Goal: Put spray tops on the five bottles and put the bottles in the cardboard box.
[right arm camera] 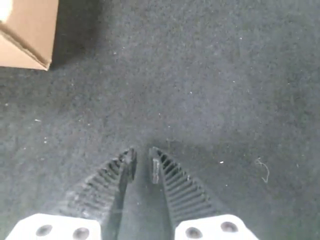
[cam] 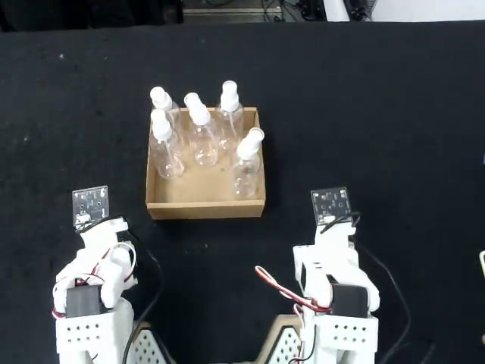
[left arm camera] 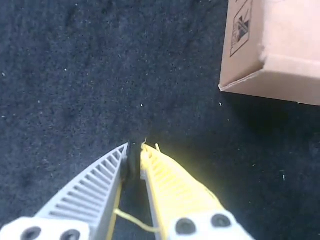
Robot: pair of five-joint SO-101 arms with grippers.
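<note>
Five bottles (cam: pixel 201 144) stand upright inside the cardboard box (cam: pixel 204 206), each with a white spray top (cam: pixel 229 92) on it. You have both arms sitting folded on the robot's side of the box, apart from it. Your left gripper (left arm camera: pixel 134 155) hangs over the black table (left arm camera: pixel 60 75) off the box's near-left corner, with its fingers pressed together and empty. Your right gripper (right arm camera: pixel 142 162), off the near-right corner, is closed to a thin slit and holds nothing.

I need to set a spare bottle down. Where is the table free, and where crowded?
Free: the wide table right of the cardboard box, the stretch left of it, and the patch between it and the arms. Crowded: inside the box, where five bottles stand close together.
</note>
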